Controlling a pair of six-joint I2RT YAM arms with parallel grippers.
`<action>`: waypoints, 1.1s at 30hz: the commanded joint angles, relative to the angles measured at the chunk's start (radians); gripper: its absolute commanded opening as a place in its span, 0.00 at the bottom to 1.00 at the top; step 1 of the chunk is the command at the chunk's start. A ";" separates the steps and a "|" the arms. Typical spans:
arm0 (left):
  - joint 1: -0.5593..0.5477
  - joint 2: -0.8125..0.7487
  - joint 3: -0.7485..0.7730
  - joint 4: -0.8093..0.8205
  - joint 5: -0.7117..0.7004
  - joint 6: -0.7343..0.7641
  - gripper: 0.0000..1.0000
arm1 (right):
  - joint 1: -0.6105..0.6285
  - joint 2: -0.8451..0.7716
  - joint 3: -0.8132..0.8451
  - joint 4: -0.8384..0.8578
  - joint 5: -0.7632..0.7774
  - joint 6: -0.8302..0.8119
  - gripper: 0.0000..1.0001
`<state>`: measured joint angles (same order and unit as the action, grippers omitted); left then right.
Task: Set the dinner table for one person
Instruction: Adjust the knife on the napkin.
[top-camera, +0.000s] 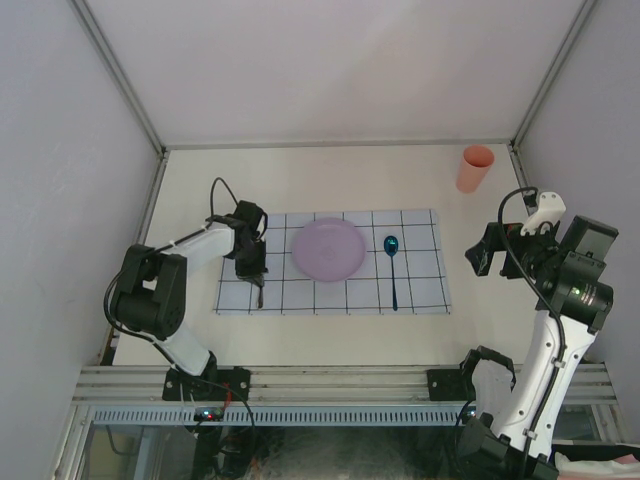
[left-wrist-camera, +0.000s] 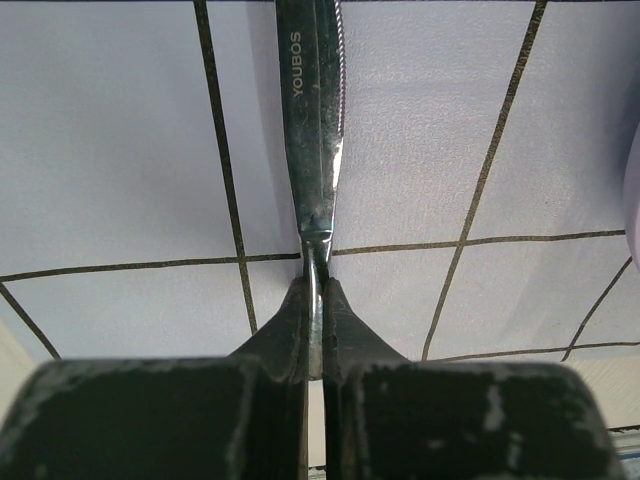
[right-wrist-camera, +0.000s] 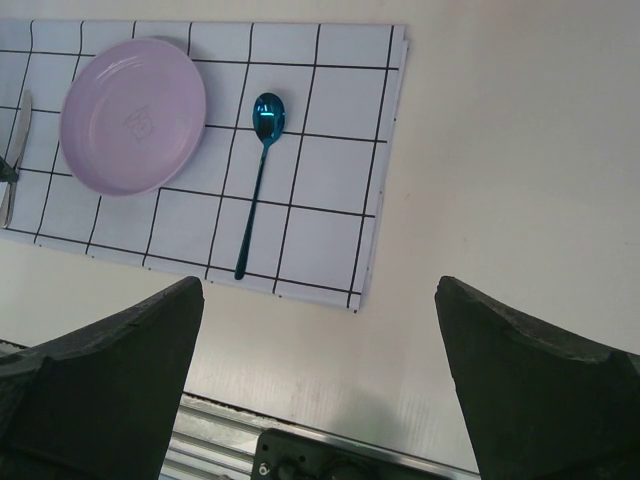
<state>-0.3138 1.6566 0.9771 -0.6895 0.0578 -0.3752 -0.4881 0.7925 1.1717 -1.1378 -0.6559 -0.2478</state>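
- Top external: the left arm reaches in from its base, elbow bent, wrist turned so that the left gripper points almost straight down over the left end of the gridded cloth.
- It holds a knife just left of the purple plate.
- A blue spoon lies right of the plate, and a pink cup stands on the bare dinner table, well apart at the far right corner.
- The right gripper hangs off the cloth's right end, arm folded upright over its base.
- Left wrist: the pincer is clamped on the knife's neck, fingers tight together, blade running straight ahead low over the cloth.
- Whether the blade touches the cloth I cannot tell.
- The step looks like laying the knife down.
- I would set it flat and parallel to the spoon, part the fingers only once it is supported, then lift straight up so it does not drag toward the plate.
- Right wrist: the fingers stand wide apart with nothing between them, looking down on plate, spoon and bare table.
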 joint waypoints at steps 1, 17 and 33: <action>-0.006 -0.047 -0.012 0.018 0.008 -0.020 0.00 | 0.006 -0.014 0.002 0.014 -0.013 -0.007 1.00; -0.005 -0.047 -0.025 0.032 0.012 -0.018 0.00 | 0.006 -0.018 0.002 0.010 -0.016 -0.010 1.00; -0.006 -0.041 -0.022 0.036 0.016 -0.013 0.00 | 0.003 -0.018 0.003 0.007 -0.026 -0.008 1.00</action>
<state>-0.3141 1.6539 0.9661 -0.6739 0.0593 -0.3820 -0.4881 0.7788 1.1717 -1.1458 -0.6571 -0.2478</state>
